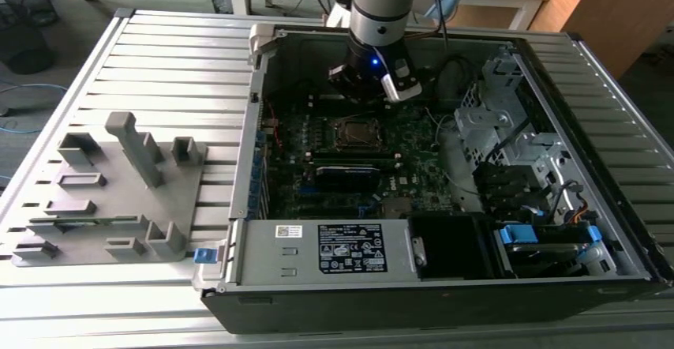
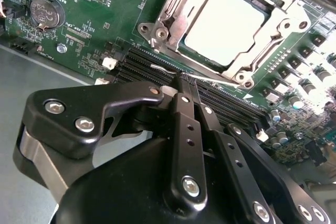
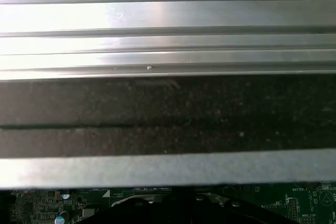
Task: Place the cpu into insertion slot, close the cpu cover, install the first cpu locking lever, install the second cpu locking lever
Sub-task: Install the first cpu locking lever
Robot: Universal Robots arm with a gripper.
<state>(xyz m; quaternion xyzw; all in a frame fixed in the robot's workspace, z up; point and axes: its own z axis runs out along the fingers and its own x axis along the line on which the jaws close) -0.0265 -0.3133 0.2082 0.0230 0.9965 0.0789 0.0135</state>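
The cpu [image 2: 224,24] lies flat in the insertion slot [image 2: 239,77], its silver top showing through the window of the cpu cover [image 2: 173,11], which is down over it. A thin metal locking lever [image 2: 165,68] runs along the socket edge nearest my gripper. My gripper [image 2: 187,83] is shut with nothing between its fingers, and its tips hover just off that edge, over the memory slots [image 2: 136,64]. In the exterior view the gripper [image 1: 364,99] hangs inside the open computer case, a little behind the cpu [image 1: 358,133].
A labelled power supply box [image 1: 337,250] fills the case's front. A black card module [image 1: 348,177] lies in front of the socket. Drive cages and cables [image 1: 516,128] crowd the exterior view's right. A grey fixture tray [image 1: 116,199] sits outside the case. The case wall [image 3: 168,114] is close.
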